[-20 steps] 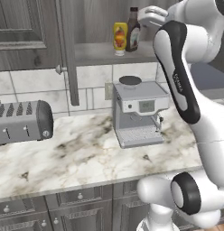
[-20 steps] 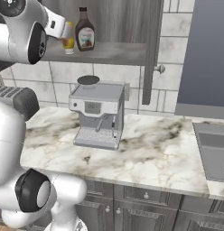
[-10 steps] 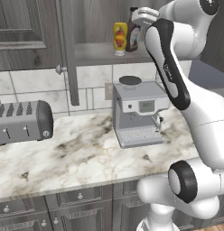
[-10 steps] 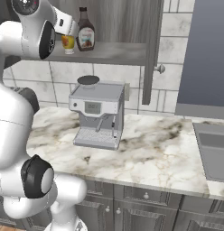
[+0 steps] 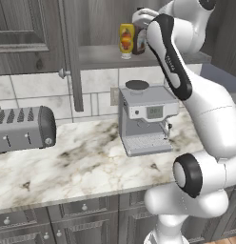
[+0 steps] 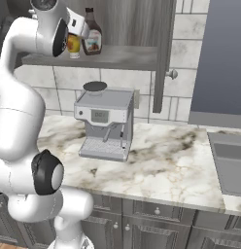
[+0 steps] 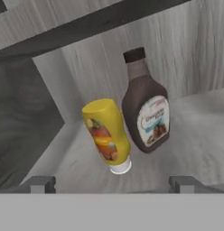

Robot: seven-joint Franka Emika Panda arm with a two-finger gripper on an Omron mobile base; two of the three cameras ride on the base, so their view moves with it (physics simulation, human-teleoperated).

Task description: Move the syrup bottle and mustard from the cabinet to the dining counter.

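On the grey shelf of the open cabinet (image 5: pixel 103 56) the yellow mustard (image 7: pixel 107 135) stands cap-down beside the dark brown syrup bottle (image 7: pixel 145 108), which has a pale label. The left base view shows the mustard (image 5: pixel 126 40) left of the syrup bottle (image 5: pixel 139 42), which my white hand partly covers. From the right base view the syrup bottle (image 6: pixel 92 35) is plain and the mustard (image 6: pixel 74 44) is half behind my arm. My gripper (image 7: pixel 111 185) is open just in front of both bottles, with nothing between its fingertips (image 7: pixel 41 184). The dining counter is out of view.
A grey coffee machine (image 5: pixel 146 119) stands on the marble counter (image 5: pixel 86 162) below the shelf. A toaster (image 5: pixel 24 128) sits to its left. The open cabinet door (image 6: pixel 163 48) hangs right of the shelf, and a sink (image 6: pixel 229 165) lies far right.
My arm has swung the hand closer to the shelf, towards the two bottles. The gripper has stayed open and the bottles have not moved.
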